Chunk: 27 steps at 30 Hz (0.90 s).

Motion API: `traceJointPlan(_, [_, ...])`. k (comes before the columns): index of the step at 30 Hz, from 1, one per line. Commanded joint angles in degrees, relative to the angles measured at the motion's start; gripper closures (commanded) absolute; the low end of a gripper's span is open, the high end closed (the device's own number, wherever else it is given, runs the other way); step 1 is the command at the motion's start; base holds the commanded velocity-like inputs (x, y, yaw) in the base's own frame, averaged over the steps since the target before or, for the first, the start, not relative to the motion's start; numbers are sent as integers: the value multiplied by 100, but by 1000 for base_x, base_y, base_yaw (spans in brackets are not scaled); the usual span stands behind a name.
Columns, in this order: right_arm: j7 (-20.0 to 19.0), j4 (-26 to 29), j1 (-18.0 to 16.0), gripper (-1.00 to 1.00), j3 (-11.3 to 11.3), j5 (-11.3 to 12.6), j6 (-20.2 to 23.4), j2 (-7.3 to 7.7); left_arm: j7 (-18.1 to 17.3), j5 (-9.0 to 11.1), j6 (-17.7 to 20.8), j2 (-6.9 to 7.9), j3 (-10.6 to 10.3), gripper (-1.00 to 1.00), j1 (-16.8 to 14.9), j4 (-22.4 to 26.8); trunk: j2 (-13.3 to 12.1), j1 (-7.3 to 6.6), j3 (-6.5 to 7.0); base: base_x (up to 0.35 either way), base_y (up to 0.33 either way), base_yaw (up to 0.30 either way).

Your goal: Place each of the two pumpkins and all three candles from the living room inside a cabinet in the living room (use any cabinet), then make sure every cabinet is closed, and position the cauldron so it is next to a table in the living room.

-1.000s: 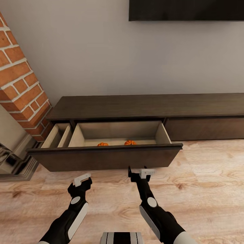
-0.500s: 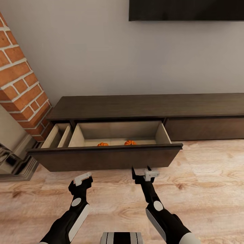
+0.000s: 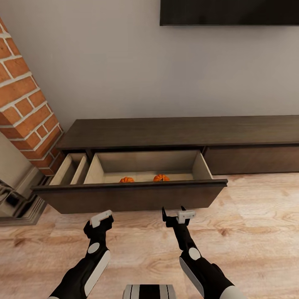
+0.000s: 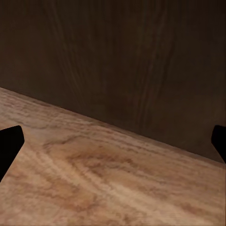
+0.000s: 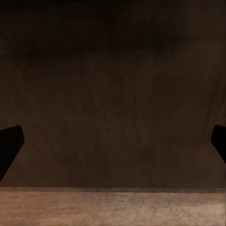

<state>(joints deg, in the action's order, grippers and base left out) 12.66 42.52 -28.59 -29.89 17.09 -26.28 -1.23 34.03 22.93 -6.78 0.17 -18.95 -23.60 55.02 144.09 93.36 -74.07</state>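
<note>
With both pumpkins (image 3: 126, 180) near the front wall of the cabinet (image 3: 178, 132) drawer, the spread right gripper (image 3: 173, 212) (empty, like the spread left gripper (image 3: 101, 219)) needed a square, even push

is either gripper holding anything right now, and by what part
Nothing is held. The left gripper and the right gripper are both open and empty, hovering over the floor just short of the dark-brown wooden drawer front; both small orange pumpkins lie in the drawer.
</note>
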Motion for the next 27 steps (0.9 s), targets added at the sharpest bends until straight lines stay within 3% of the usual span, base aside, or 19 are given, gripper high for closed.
traceJointPlan(1, [36,-4,-6,-100,-34,40,-30,6,29,61,-80,3,-21,-100,-4,0,2,-1,-4,2,1,0])
traceJointPlan(6, [35,-13,-6,-100,-34,43,-125,9,33,85,-246,3,-21,-100,-4,-2,2,-1,-4,41,0,0])
traceJointPlan(21, [-66,-15,-6,-100,-34,41,-193,9,32,84,-278,2,-21,-100,-4,-3,2,-1,-4,112,0,0])
traceJointPlan(27, [-70,-15,-6,-100,-34,40,-194,9,32,77,-275,3,-21,-100,-4,-4,2,-1,-4,244,0,0])
